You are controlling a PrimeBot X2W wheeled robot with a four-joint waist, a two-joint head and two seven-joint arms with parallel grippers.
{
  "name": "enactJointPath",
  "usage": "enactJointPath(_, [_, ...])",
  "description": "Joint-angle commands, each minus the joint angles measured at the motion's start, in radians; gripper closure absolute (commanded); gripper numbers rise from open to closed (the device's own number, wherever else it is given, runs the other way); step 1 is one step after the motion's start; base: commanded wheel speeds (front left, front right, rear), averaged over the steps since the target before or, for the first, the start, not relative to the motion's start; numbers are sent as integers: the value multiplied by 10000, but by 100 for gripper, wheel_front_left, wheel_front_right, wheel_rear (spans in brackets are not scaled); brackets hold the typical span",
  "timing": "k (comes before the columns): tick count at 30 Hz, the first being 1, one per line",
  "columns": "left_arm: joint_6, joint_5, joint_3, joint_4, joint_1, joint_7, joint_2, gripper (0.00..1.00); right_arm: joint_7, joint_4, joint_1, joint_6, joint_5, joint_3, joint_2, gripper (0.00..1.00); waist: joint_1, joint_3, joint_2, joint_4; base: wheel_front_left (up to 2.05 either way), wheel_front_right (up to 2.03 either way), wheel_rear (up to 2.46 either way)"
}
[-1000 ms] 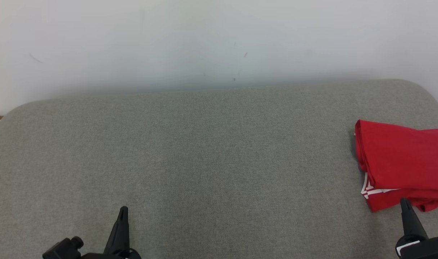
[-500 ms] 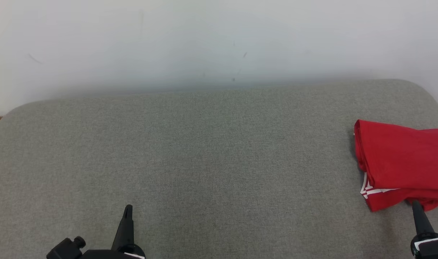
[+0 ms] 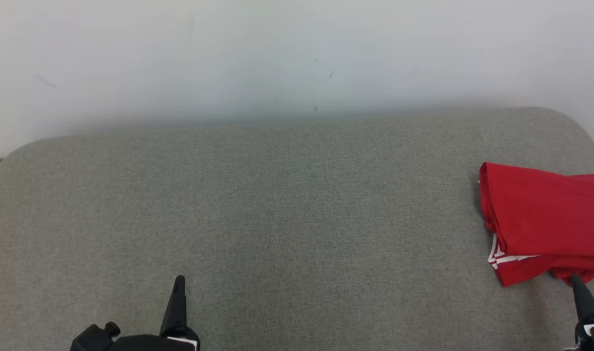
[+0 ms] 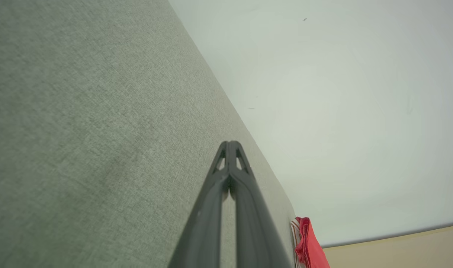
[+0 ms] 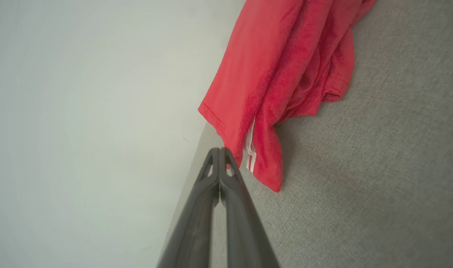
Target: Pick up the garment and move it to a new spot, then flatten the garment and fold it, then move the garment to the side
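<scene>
The red garment (image 3: 545, 224) lay loosely folded on the grey cushion (image 3: 297, 209), just ahead of the tip of the right gripper (image 3: 576, 280), whose fingers were pressed together and held nothing. The left gripper (image 3: 179, 281) was also closed and empty, well apart from the garment, above bare cushion.

The left end effector (image 4: 230, 143) has its two dark fingers pressed together, tips meeting, above the grey fabric cushion (image 4: 81, 130). A red garment (image 4: 308, 245) with white stripes lies at the cushion's far edge, before a pale wall (image 4: 341, 111) and a beige strip (image 4: 416, 249).
</scene>
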Motion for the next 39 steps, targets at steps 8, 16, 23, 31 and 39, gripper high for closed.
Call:
enactJointPath(8, [-233, -1020, -127, 224, -344, -70, -70, 100, 305, 286, -350, 1, 909, -474, -11, 100, -1, -5, 0, -12, 0, 0, 0])
enactJointPath(16, [-367, -1817, -240, 448, -478, -95, -160, 100, 579, 594, -516, 1, 1592, -851, 31, 100, -1, -10, 0, -24, 0, 0, 0])
enactJointPath(23, [-499, -2453, -336, 624, -585, -100, -227, 100, 807, 853, -632, 1, 2145, -1166, 67, 100, -1, -14, 0, -35, 0, 0, 0])
enactJointPath(31, [-616, -3148, -434, 814, -694, -110, -298, 100, 1065, 1123, -763, 1, 2733, -1510, 113, 100, -1, -19, 0, -47, 0, 0, 0])
enactJointPath(39, [-740, -3791, -526, 995, -808, -135, -364, 100, 1297, 1371, -917, 1, 3281, -1833, 157, 100, -1, -23, 0, -59, 0, 0, 0])
